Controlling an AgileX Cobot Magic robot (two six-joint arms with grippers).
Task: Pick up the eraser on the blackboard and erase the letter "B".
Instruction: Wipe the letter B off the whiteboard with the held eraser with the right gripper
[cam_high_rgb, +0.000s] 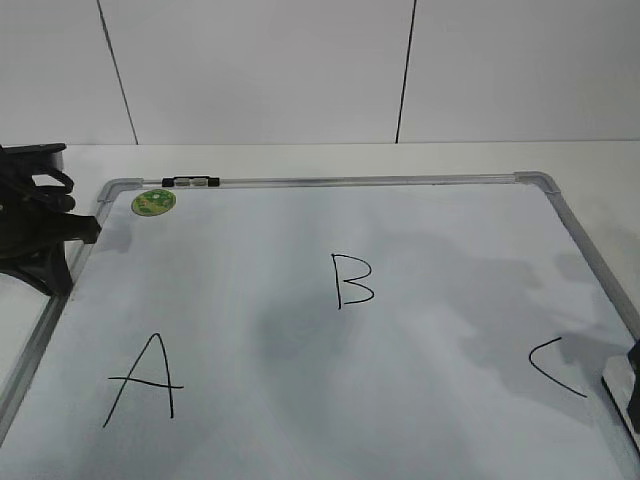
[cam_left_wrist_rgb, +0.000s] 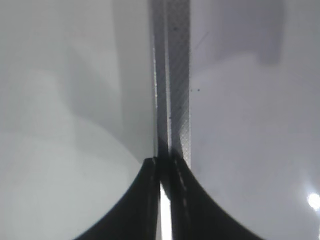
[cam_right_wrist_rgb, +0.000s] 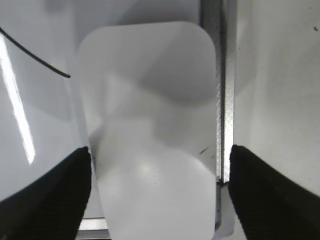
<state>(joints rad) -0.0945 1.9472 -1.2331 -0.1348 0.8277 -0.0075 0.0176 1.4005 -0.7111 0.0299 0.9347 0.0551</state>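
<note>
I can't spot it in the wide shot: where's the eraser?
In the right wrist view, the eraser lies between the open right pincer tips, beside the blackboard frame near "C".

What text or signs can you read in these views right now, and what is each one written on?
"A": black marker, near-left of the blackboard, at.
"B": black marker, board centre.
"C": black marker, near-right of the board; its stroke end also shows in the right wrist view.
Green round sticker at the board's far-left corner: print too small to read.
Eraser: no text visible.
</note>
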